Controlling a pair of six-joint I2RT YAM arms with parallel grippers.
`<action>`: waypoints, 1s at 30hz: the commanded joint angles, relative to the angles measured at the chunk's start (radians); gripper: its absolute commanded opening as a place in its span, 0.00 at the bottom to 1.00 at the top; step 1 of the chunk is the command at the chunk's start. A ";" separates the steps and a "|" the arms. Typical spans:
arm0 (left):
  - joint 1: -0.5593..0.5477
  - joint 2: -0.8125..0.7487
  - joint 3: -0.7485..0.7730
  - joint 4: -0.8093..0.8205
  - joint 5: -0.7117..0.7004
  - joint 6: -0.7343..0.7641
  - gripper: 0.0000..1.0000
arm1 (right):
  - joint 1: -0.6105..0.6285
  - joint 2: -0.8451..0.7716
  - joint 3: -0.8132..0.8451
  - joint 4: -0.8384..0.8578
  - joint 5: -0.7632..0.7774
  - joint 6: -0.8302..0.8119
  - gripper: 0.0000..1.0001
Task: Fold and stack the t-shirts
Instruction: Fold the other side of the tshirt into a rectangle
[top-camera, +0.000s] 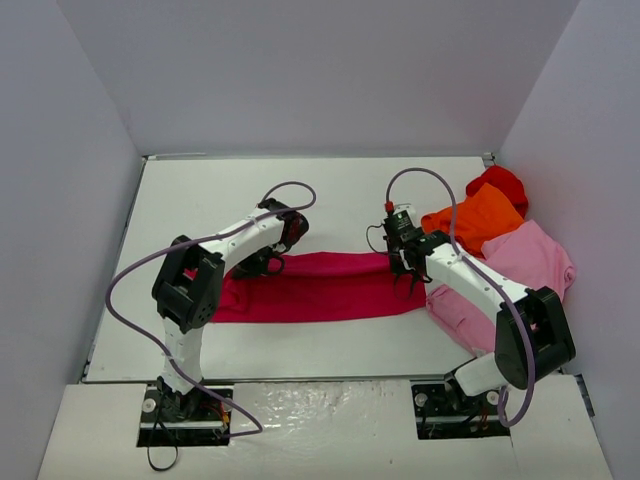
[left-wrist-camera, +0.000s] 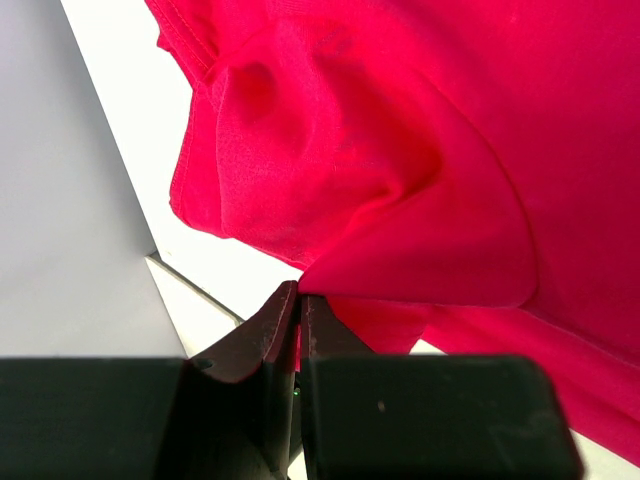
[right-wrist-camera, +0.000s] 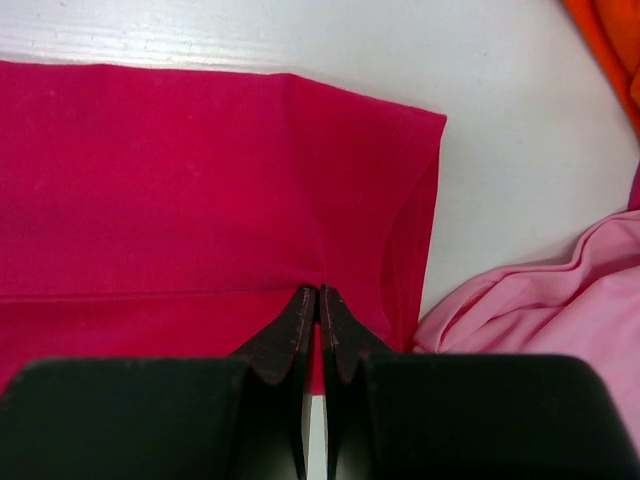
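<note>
Two closed grips: left gripper pinches crimson t-shirt toward nine o'clock, right gripper at three; I see open table at twelve.

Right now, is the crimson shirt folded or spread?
Folded: the crimson shirt lies as a narrow band, layers overlapping by the right gripper.

White worktop is sitting inside pale grey walls that are boxing it in on three sides, glossy white strip running along the near edge.
</note>
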 joint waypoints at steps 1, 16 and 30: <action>-0.001 -0.073 0.049 -0.191 -0.030 0.020 0.00 | 0.003 -0.046 -0.004 -0.038 -0.041 0.043 0.00; -0.002 -0.080 0.040 -0.207 -0.041 0.018 0.00 | 0.038 -0.105 -0.039 -0.127 0.040 0.190 0.61; -0.002 -0.081 0.037 -0.210 -0.059 0.040 0.00 | -0.029 0.035 -0.019 -0.018 0.093 0.220 0.53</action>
